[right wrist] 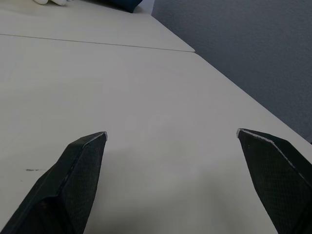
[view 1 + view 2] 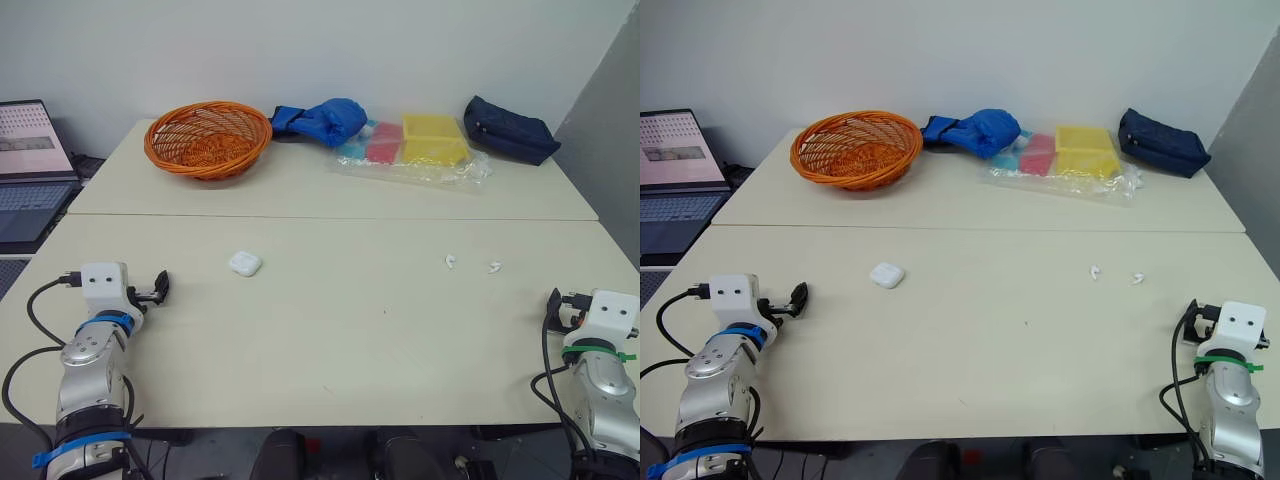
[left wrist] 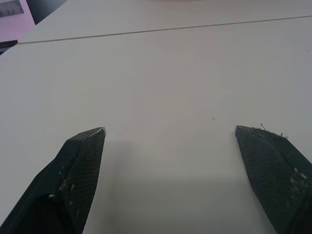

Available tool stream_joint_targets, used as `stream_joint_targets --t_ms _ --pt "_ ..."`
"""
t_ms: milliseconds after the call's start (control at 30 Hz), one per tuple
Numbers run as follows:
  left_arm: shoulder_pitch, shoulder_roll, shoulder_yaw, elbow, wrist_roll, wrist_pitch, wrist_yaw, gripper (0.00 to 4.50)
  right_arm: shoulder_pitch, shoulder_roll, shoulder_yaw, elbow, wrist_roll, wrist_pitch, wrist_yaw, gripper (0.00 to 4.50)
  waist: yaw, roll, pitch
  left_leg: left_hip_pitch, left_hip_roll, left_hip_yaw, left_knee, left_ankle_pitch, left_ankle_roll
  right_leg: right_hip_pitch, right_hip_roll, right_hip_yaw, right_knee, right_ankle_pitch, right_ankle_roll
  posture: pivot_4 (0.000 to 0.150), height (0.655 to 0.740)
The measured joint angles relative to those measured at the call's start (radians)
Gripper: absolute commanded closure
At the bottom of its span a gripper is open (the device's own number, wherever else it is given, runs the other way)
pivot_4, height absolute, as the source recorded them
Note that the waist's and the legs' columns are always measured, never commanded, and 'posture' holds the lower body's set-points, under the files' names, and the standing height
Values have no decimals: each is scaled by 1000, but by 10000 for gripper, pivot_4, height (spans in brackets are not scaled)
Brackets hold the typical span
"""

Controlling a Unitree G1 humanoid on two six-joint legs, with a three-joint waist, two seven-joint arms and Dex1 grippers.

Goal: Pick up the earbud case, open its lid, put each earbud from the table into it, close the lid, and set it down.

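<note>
Left eye view: our left gripper (image 2: pixel 161 287), fingers apart, lies nearest the earbud case (image 2: pixel 245 263), left of it; right gripper (image 2: pixel 553 302) (also apart) nearer 2 earbuds (image 2: pixel 451 262).

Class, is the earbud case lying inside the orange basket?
No, the earbud case lies on the table, well in front of the orange basket.

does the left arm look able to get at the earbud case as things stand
Probably yes. The earbud case lies on bare table, a little ahead and inward of the open left gripper, with nothing between them.
</note>
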Motion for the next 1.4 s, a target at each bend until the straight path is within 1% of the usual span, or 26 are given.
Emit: stream_joint_targets --t_ms 433,633,767,867,967,1033,1100,1167,1200,1233,1300,1400 --pt "15 0 2 -13 -33 0 -43 585 0 -9 -3 0 1 2 0 0 -1 0 0 -1 0 0 -2 0 0 -1 0 0 -1 0 0 1500 7400" --pt "50 10 2 -68 -60 23 -69 585 -1 -9 -2 -6 2 3 2 0 -1 0 0 -1 0 0 -4 0 0 -1 0 0 -2 0 0 1500 7400" --pt "74 47 9 -137 -89 52 -109 585 -1 -16 -1 -26 3 6 12 0 -2 0 0 -1 0 0 -5 0 0 -1 0 0 -3 0 0 1500 7400" --pt "77 78 23 -204 -132 105 -146 585 -7 -42 14 -54 4 11 52 0 -2 0 0 -1 0 0 -5 0 0 -1 0 0 -3 0 0 1500 7400" --pt "80 102 28 -285 -172 147 -195 585 -38 -56 42 -97 40 38 116 0 -2 0 1 0 0 0 -5 0 0 -1 0 0 -3 0 0 1500 7400" --pt "83 127 7 -356 -190 186 -244 585 -87 -89 97 -142 104 94 228 0 -5 1 2 0 0 1 -5 0 0 -2 0 1 -3 0 0 1500 7400" --pt "79 130 -19 -432 -227 224 -297 585 -145 -102 146 -208 174 150 320 0 -6 1 2 0 0 0 -5 0 0 -1 1 0 -3 0 0 1500 7400" --pt "79 131 -44 -491 -262 260 -345 585 -189 -115 193 -265 222 203 387 0 -3 0 2 -1 1 -1 -5 0 0 -1 4 0 -3 0 0 1500 7400" --pt "79 137 -67 -511 -266 277 -365 585 -198 -151 239 -290 243 239 447 0 -3 1 2 -1 1 -1 -6 0 0 -1 6 0 -3 -1 0 1500 7400" --pt "80 145 -93 -520 -263 291 -380 585 -210 -180 287 -313 278 286 519 0 -3 0 2 -1 0 -1 -7 0 0 -1 7 0 -4 -1 0 1500 7400" --pt "76 151 -140 -520 -247 312 -395 585 -239 -198 363 -346 339 355 627 0 -2 0 2 -2 1 -2 -8 0 0 -2 8 0 -4 -2 -1 1500 7400" --pt "55 150 -215 -489 -210 322 -415 585 -299 -244 461 -390 384 412 757 0 -2 0 3 -3 0 -3 -8 0 0 -2 8 -1 -4 -2 -1 1500 7400"
